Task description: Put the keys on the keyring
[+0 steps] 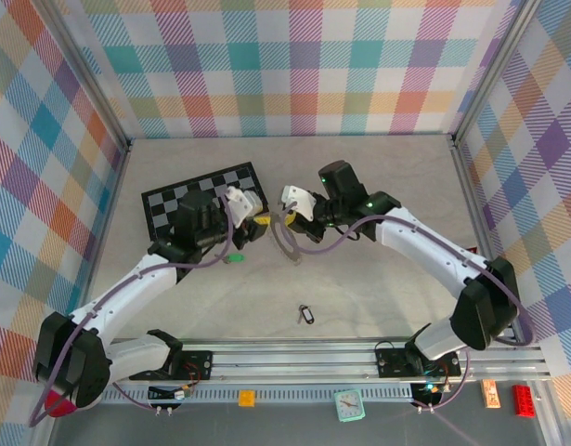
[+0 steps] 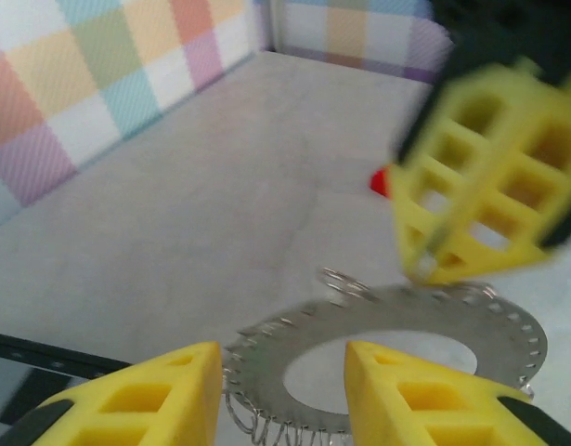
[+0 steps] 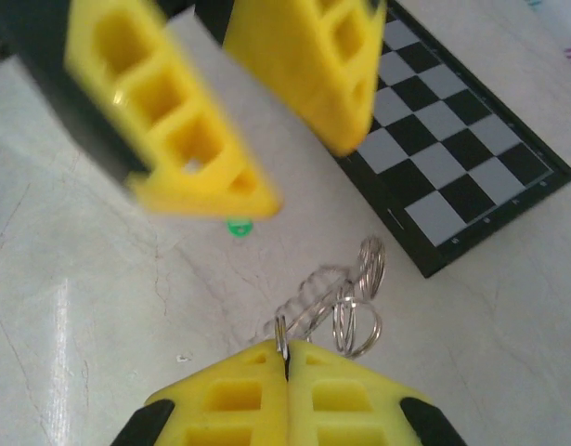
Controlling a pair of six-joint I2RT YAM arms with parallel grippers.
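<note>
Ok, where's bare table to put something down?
Bare: the far strip between chessboard and back wall, and the near stretch right of the black key. Crowded: mid-table, where left gripper and right gripper meet at the keyring.

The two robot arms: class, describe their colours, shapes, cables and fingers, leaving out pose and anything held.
The left arm and right arm have smooth white shells joined by chunky black joints. A greyish-purple cable loops along each. A small green light glows near the right wrist. The fingers are bright yellow wedges with rectangular cut-outs, backed in black.
</note>
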